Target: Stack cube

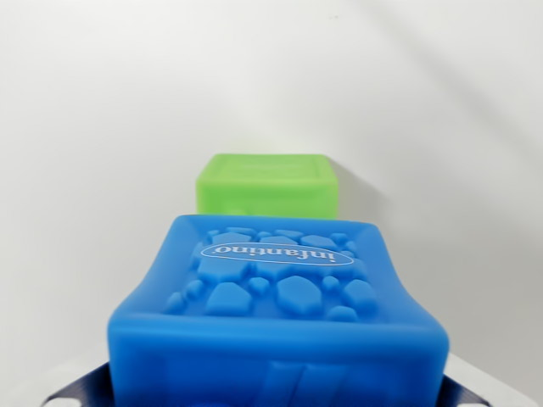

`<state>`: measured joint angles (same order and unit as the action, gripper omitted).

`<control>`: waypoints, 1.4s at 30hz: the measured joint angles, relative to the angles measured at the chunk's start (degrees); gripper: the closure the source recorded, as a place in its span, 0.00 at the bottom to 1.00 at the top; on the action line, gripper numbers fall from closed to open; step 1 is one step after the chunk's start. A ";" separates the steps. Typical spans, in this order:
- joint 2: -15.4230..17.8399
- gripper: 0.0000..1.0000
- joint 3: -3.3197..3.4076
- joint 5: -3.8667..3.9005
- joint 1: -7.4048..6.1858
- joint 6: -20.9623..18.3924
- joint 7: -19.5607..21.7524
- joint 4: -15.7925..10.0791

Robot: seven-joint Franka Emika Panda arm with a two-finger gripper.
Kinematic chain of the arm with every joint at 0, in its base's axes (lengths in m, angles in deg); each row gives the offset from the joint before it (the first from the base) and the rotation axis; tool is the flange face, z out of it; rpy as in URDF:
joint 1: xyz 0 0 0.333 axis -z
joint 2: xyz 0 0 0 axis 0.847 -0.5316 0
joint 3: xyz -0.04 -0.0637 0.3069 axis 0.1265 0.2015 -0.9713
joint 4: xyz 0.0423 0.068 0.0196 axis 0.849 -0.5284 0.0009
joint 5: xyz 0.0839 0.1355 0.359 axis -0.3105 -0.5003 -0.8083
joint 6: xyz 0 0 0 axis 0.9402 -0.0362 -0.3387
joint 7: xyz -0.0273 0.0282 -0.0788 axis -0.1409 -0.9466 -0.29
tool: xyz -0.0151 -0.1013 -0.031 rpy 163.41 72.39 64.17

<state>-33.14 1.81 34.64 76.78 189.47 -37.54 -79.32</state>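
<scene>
Wrist view: fills the lower centre of the frame — a blue cube (280, 318), soft-looking, pebbled relief on its upper face and an oval label reading "infantino", printed upside down as shown. Sides pinched inward, flared toward the bottom edge. Flanked at the bottom corners by metal parts of the gripper (276, 394), one at lower left, one at lower right, pressed against the cube's sides — clamped on the blue cube. Beyond it, at mid-frame, a green cube (267, 184), partly hidden behind the blue one's far edge; whether touching or apart, cannot tell. Behind both, a plain white surface (102, 127).
</scene>
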 joint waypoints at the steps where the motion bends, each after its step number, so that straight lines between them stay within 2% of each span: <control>1: -0.28 1.00 0.00 -0.02 0.00 0.30 -0.01 0.00; 16: -3.65 1.00 -0.07 -0.17 0.04 3.49 -0.11 0.15; 36: -5.61 1.00 -0.17 -0.22 0.09 5.19 -0.15 0.48; 37: -5.61 0.00 -0.17 -0.22 0.10 5.19 -0.15 0.48; 42: -5.62 0.00 -0.18 -0.22 0.10 5.19 -0.15 0.48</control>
<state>-38.76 1.64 34.42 76.88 194.66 -37.69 -78.84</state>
